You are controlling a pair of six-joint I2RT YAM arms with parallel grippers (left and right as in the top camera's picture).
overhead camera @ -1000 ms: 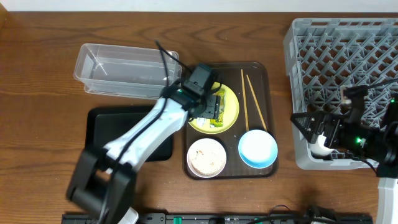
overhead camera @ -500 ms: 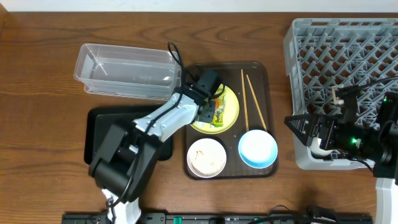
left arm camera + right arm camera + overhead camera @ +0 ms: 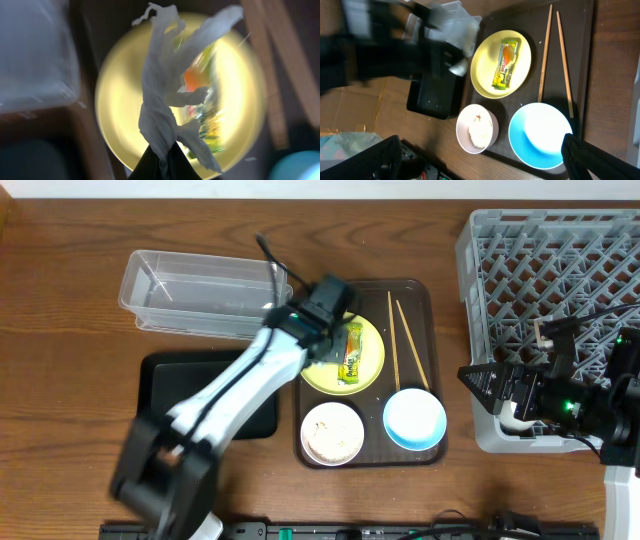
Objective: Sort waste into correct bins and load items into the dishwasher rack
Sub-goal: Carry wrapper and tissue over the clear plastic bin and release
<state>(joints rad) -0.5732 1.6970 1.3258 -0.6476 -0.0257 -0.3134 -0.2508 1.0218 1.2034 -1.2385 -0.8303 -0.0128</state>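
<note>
Over on the bench (image 3: 60, 300), going big to small: the dishwasher rack (image 3: 560, 270) sits at the right. The right end effector (image 3: 482, 150) hangs just beside it, fingers spread and holding nothing. Mid-bench is the brown tray (image 3: 437, 350), with the clear bin (image 3: 195, 295) and the black bin (image 3: 170, 380) just off its left side.

The action is at the yellow plate (image 3: 372, 345). The left end effector (image 3: 160, 166) is pinching a crumpled white tissue (image 3: 157, 110) above it, and a snack wrapper (image 3: 505, 64) lies on the plate underneath.

My guess is the step in hand is binning that tissue. To do it well, I'd lift higher first so the dangling tails don't snag the wrapper. Then carry it over the bin wall and only let go once it's well inside the rim. Tissue's so light it could flutter out or cling to a finger. Can't tell which bin is meant for paper.
</note>
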